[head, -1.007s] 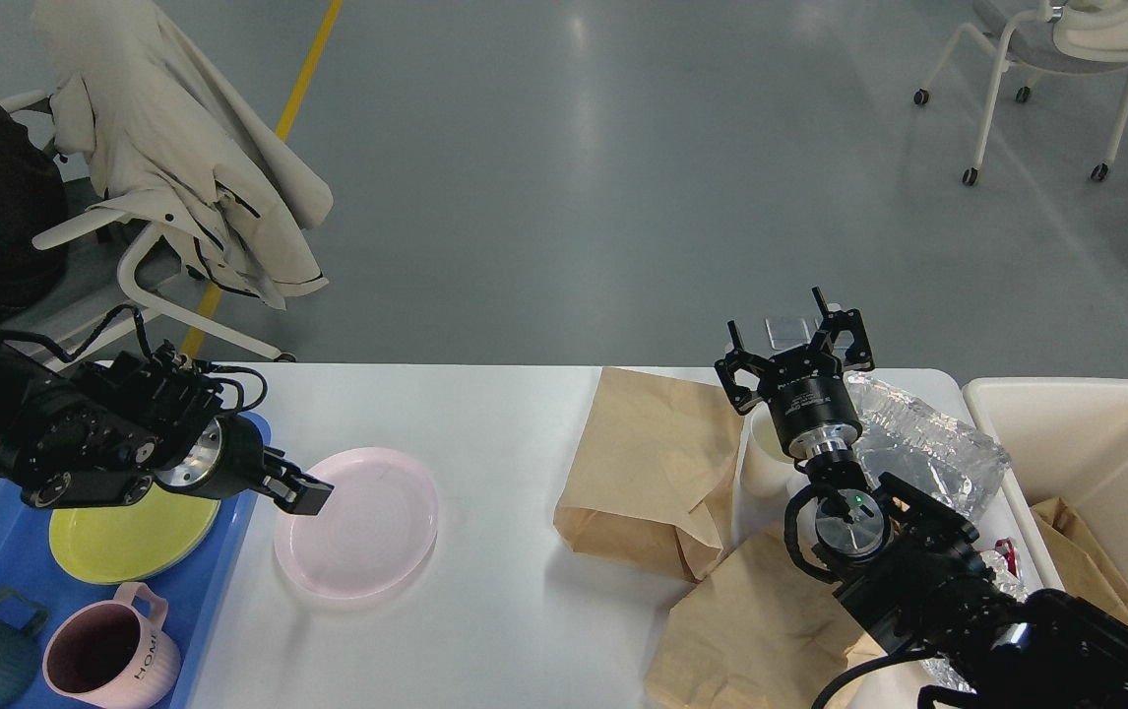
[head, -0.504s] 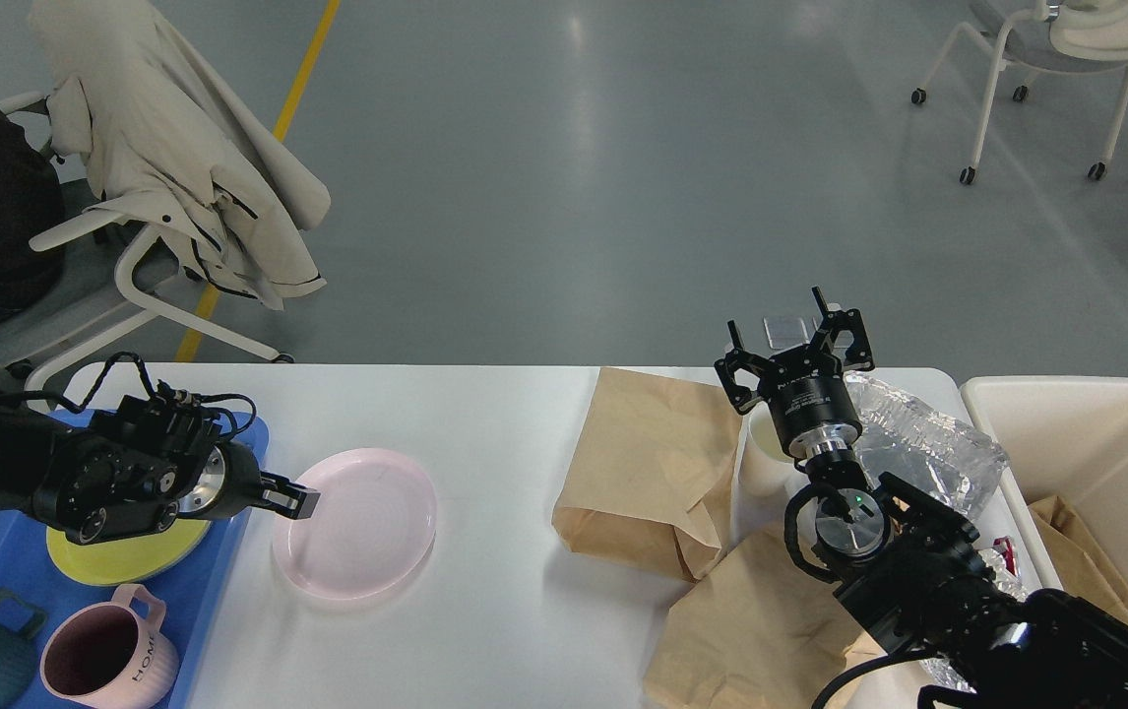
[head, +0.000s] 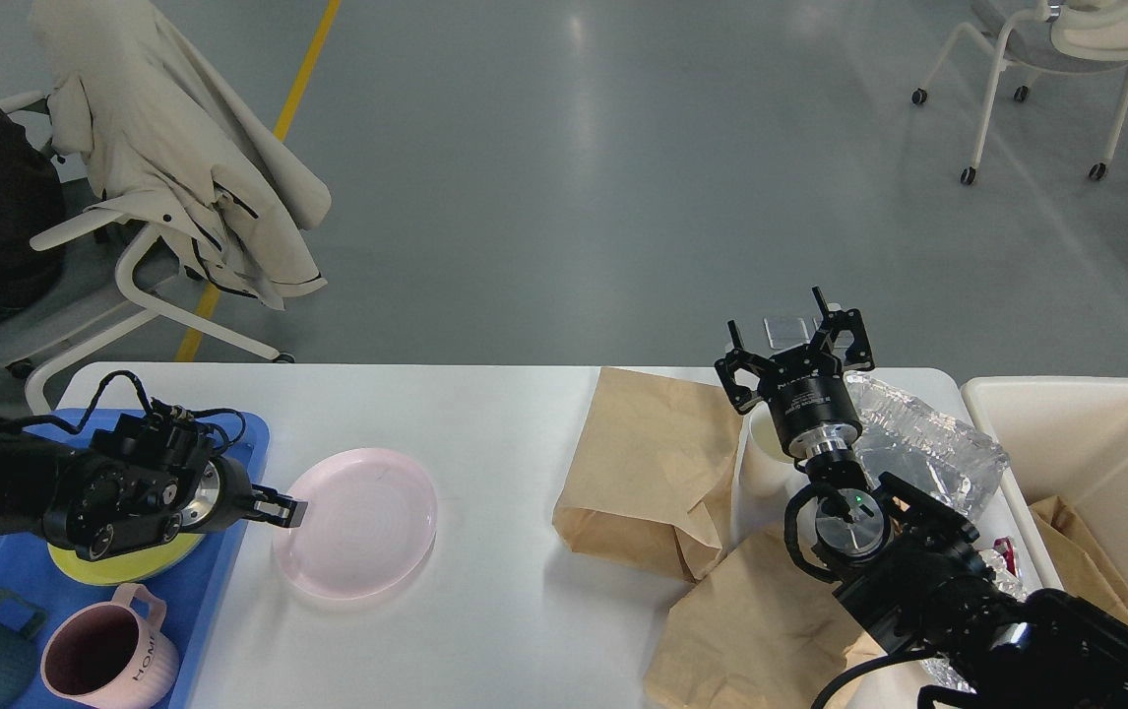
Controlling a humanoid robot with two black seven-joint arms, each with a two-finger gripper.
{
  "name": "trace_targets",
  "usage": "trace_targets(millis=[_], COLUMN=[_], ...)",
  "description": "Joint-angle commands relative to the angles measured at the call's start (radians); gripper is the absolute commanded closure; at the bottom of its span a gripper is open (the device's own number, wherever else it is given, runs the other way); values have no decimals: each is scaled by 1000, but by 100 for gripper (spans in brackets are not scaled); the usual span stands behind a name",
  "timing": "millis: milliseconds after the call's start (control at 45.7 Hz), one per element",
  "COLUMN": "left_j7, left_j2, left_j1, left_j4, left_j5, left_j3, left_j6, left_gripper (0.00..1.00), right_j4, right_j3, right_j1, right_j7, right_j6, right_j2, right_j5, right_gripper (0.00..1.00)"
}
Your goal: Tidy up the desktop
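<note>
The left gripper [head: 290, 512] sits at the pink plate's [head: 362, 522] left edge on the white desktop [head: 505, 611]; whether its jaws grip cannot be told; the right gripper [head: 792, 340] hangs open-jawed over the paper bags [head: 648, 468]; next the plate probably needs pinching and lifting to the blue tray [head: 219, 581].

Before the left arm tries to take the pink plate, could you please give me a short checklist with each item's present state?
1. Left gripper at the pink plate near rim: ok.
2. Fingers closed on the rim: cannot tell.
3. Plate flat on the desktop: ok.
4. Blue tray has bare space left: ok.
5. Right gripper away from the plate, open: ok.
6. Brown paper bags apart from the plate: ok.
</note>
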Motion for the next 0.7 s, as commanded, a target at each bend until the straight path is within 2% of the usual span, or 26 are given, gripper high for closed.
trace_targets(millis=[0, 110, 504, 679], left_j7=[11, 28, 25, 32], left_j2=[-14, -17, -17, -17], left_j1=[17, 32, 42, 25], left_j4=[1, 2, 15, 13], left_j5=[0, 3, 3, 3], left_j3=[-24, -33, -35, -113], left_j6=[7, 13, 16, -12], left_gripper=[38, 41, 42, 42], right_j4=[0, 0, 1, 0], right_j3=[0, 0, 0, 0], right_j1=[0, 0, 0, 0], right_j7=[0, 0, 0, 0], right_j6=[0, 0, 0, 0], right_j2=[0, 0, 0, 0], right_j5=[-2, 0, 0, 0], right_gripper=[0, 0, 0, 0])
